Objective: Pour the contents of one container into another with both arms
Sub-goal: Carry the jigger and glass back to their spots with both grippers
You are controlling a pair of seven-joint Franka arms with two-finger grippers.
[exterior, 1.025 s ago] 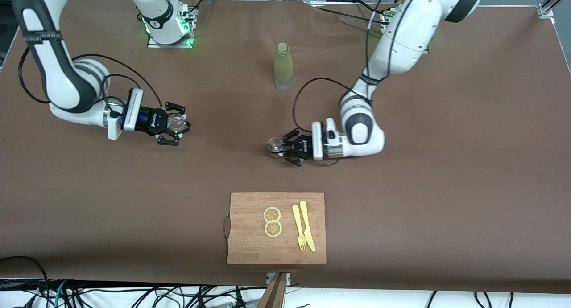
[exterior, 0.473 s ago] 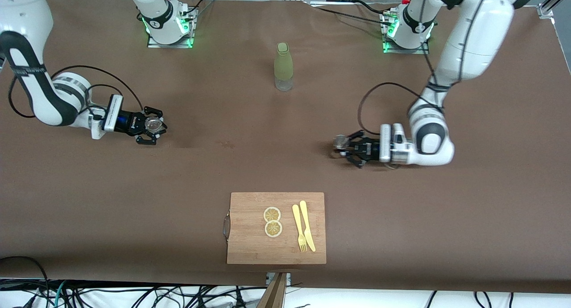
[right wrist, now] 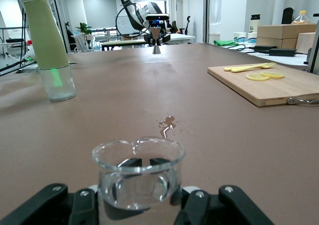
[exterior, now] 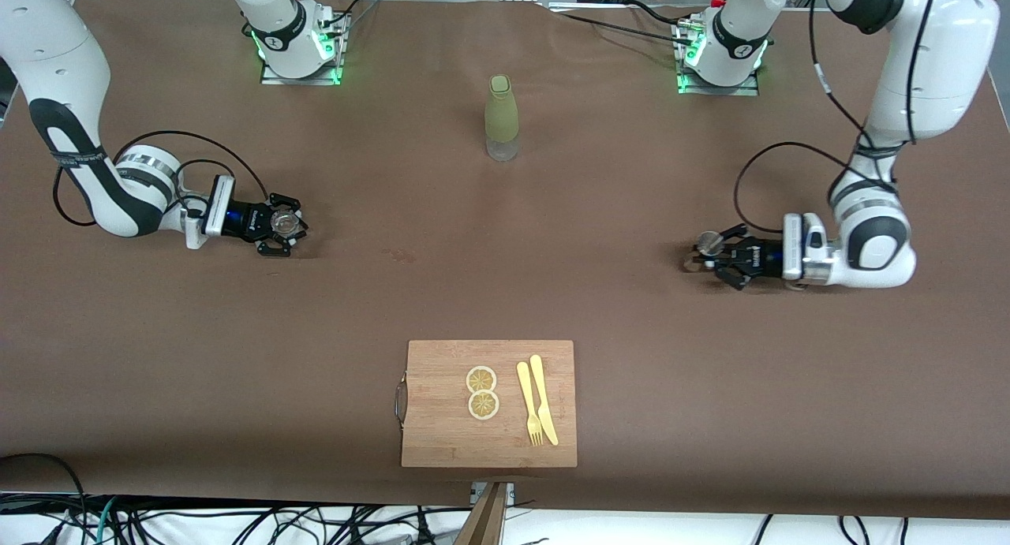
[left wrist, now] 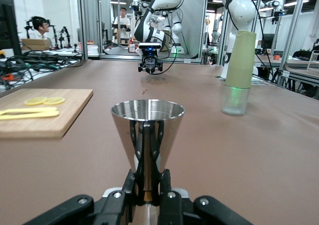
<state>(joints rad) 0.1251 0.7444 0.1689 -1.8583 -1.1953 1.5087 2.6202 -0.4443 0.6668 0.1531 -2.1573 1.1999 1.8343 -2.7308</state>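
The left gripper [exterior: 708, 253] is clenched on a polished steel jigger [left wrist: 146, 135], a cone flaring upward to a round rim, held upright low over the brown table [exterior: 505, 293] toward the left arm's end, well apart from the bottle [exterior: 501, 117]. The right gripper [exterior: 286, 226] grasps a clear glass beaker [right wrist: 137, 172] with a pouring lip, toward the right arm's end. The bottle, sleeved in matte pale green over a clear base, stands between both arms' bases. Nearer the front camera than the bottle lies a wooden cutting board [exterior: 442, 419] carrying two lemon slices [exterior: 482, 392], a yellow fork [exterior: 528, 403] and knife [exterior: 544, 399]. A small spill [right wrist: 167, 121] marks the cloth. Since a second ago both grippers have drawn outward, away from the bottle.
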